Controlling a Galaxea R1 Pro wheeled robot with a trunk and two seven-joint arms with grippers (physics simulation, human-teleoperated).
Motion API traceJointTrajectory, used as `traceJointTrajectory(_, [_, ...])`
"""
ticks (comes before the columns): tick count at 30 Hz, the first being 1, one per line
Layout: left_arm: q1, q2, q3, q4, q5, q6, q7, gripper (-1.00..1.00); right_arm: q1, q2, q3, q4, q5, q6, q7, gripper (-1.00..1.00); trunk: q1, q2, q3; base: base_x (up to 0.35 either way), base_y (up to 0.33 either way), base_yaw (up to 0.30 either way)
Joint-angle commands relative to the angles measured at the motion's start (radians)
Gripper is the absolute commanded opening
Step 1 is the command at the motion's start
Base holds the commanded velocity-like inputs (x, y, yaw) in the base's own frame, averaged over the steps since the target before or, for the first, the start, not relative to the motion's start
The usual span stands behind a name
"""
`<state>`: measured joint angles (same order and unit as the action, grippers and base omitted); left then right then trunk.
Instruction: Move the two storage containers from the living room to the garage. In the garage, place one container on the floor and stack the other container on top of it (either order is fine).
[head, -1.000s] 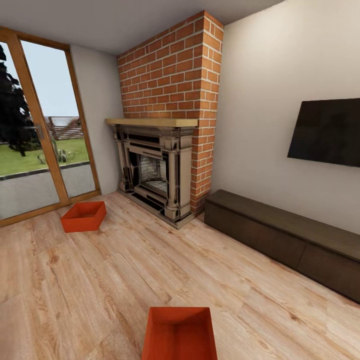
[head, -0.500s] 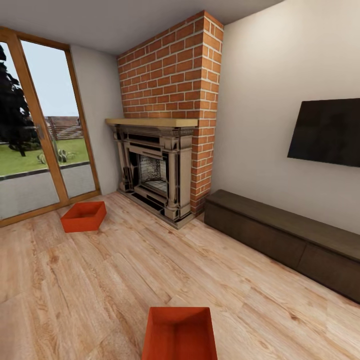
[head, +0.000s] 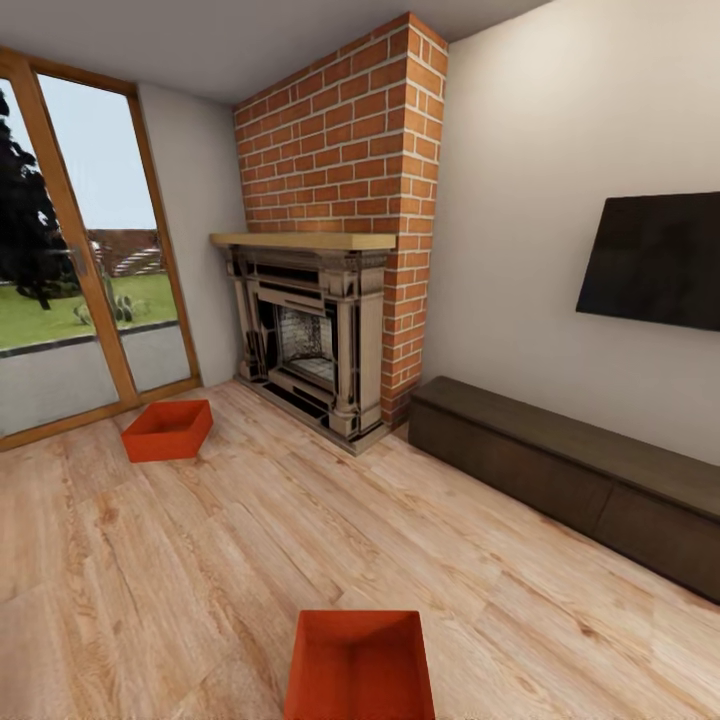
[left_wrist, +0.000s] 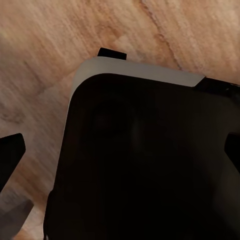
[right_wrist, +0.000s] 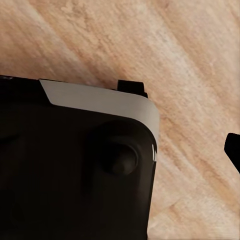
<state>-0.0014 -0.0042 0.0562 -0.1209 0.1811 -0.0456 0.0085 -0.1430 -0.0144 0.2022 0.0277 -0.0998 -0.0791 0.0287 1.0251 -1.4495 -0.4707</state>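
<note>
**Two bins sitting on living-room floor, arms tucked low**

Head view is showing the room: near storage container (head: 358, 665) is sitting on the wood plank floor (head: 200, 560) at the bottom edge of the picture, cut off by it. Far storage container (head: 169, 430) is lying well apart from it, near the glass door (head: 70, 270) and to the left of the brick fireplace (head: 320, 330). TV (head: 655, 262) is hanging on the right wall above the long dark cabinet (head: 575, 475).

Wrist views are giving none of that. Left wrist view is looking at a dark rounded robot body panel (left_wrist: 145, 165) with a pale rim, over wood planks. Right wrist view is showing a similar dark panel (right_wrist: 75, 170) over planks. Dark slivers are sitting at the picture edges in both; can't tell if either claw is apart or together.

Containers: both red-orange, rectangular, open-top, thin plain walls, both upright, insides looking bare. Far one is sitting at an angle to the near one.

Count: 2 containers, 1 fireplace, 1 TV, 1 cabinet, 1 glass door.
</note>
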Motion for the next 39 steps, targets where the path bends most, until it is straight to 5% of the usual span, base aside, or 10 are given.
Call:
traceJointTrajectory(1, [0.0, 0.0, 0.005, 0.0, 0.001, -0.002, 0.001, 1.0, -0.001, 0.0, 0.008, 0.003, -0.01, -0.006, 0.003, 1.0, 0.0, -0.001, -0.002, 0.0, 0.0, 0.0])
traceJointTrajectory(39, [0.0, 0.0, 0.005, 0.0, 0.0, -0.002, 0.001, 1.0, -0.001, -0.002, 0.016, 0.003, -0.006, 0.003, 0.007, 1.0, 0.0, -0.001, -0.063, 0.0, 0.0, 0.0])
